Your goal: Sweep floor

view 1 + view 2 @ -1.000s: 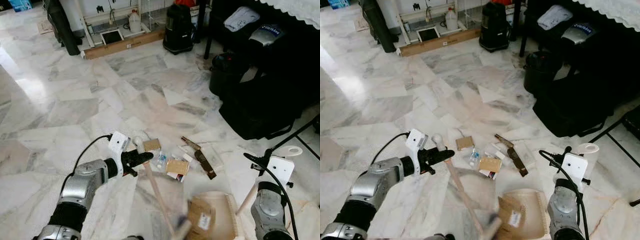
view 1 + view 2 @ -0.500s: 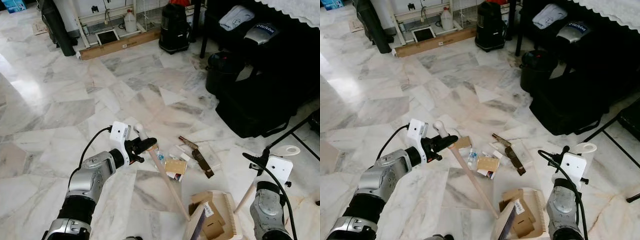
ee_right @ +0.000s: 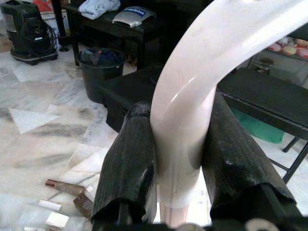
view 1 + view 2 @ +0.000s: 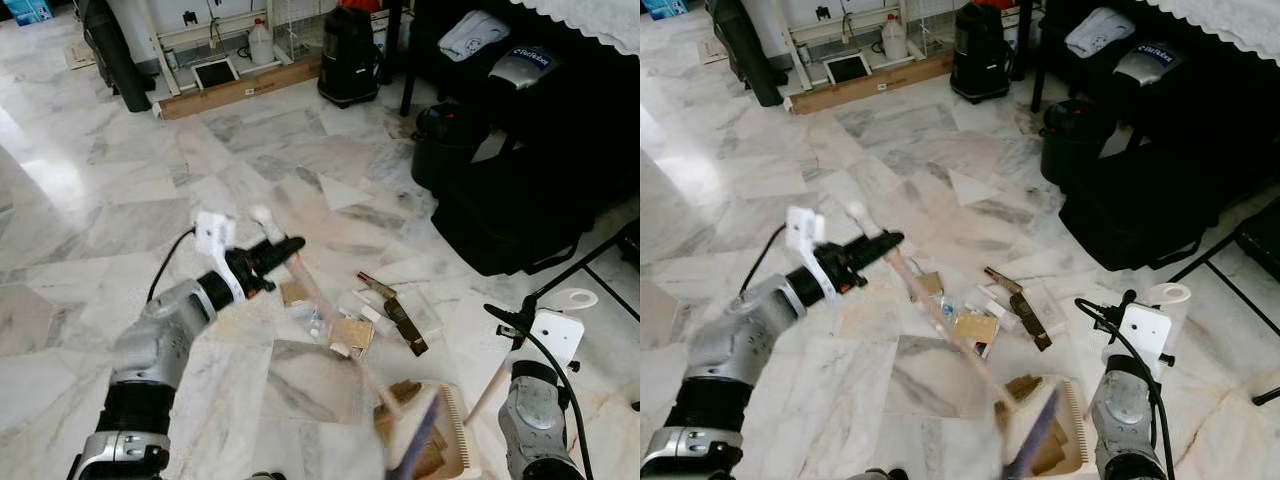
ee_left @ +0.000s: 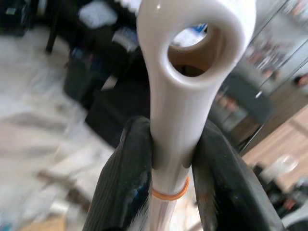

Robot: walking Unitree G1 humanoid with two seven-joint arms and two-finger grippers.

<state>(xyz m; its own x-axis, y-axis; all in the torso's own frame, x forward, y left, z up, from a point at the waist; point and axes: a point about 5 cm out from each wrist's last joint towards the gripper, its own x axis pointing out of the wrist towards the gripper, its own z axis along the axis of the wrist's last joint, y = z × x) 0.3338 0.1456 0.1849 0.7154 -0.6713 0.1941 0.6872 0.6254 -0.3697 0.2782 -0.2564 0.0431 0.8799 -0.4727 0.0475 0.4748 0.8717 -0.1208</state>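
White broom handle (image 5: 185,91) pinched between left jaws | brush end blurred, apparently at dustpan (image 4: 455,440)

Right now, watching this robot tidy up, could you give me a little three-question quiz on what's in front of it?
1. True or false: the left gripper is shut on the broom handle.
2. What does the right gripper hold? A) dustpan handle B) a bottle C) nothing
3. Fill in: some cardboard already lies in the ____, while other litter is on the marble floor.

Key: 1 true; 2 A; 3 dustpan.
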